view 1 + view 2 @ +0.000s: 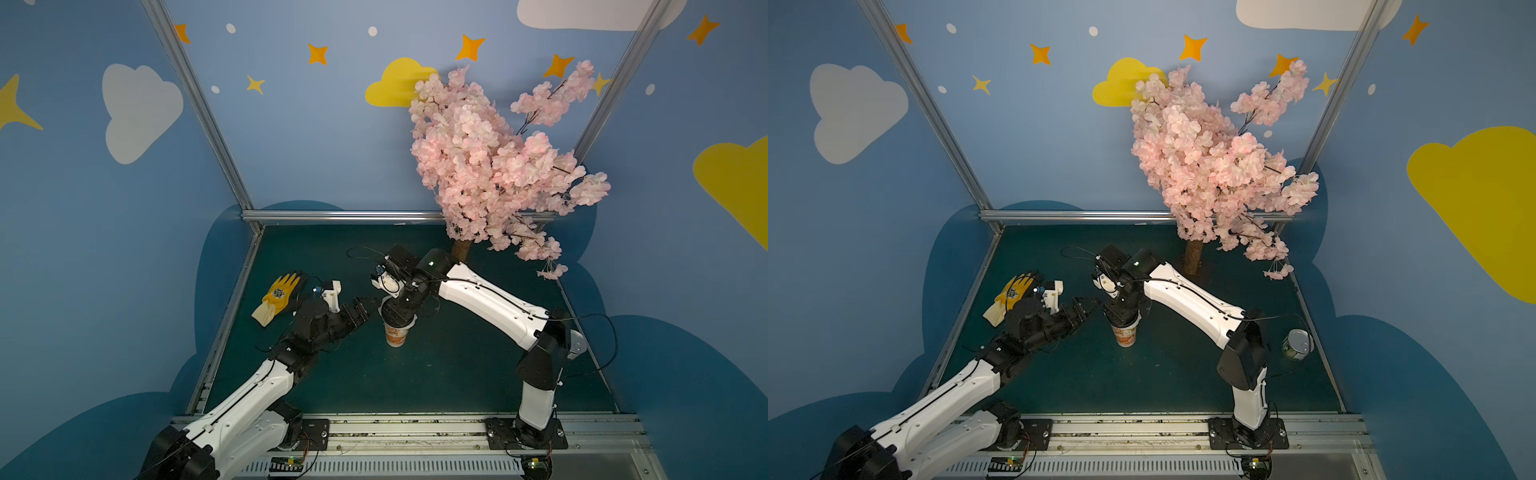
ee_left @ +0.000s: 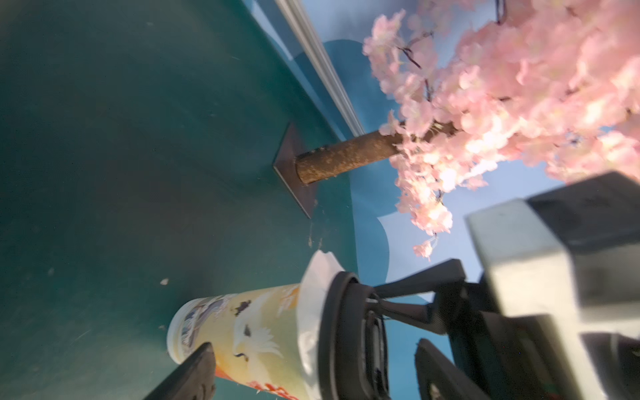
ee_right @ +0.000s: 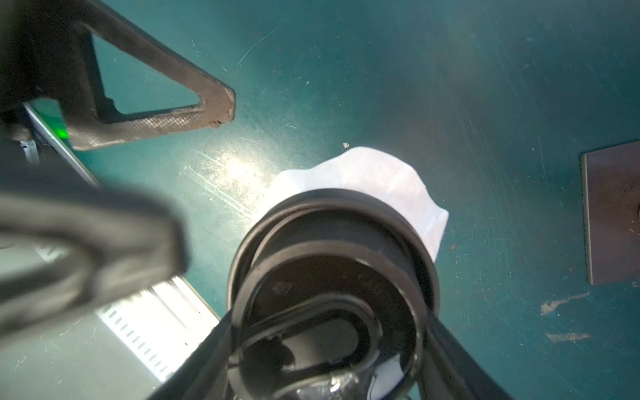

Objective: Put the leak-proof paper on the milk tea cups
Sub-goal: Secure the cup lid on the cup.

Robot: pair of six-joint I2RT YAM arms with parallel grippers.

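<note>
**Op:** My left claw point(image 1: 365, 307) is spread wide and holds nothing. Its tips are just beside the milk tea cup point(image 1: 395, 332), which stands upright to its right.

**Desk:** And the leak-proof paper point(image 2: 311, 294)?

**Op:** It's draped over the cup's mouth with its edges crumpled down, pinned under the black lid point(image 3: 332, 259). My right claw point(image 1: 398, 311) sits straight above, jaws wide across the lid's rim, gripping it as far as I can judge. So my right arm is the nearer one.
</note>
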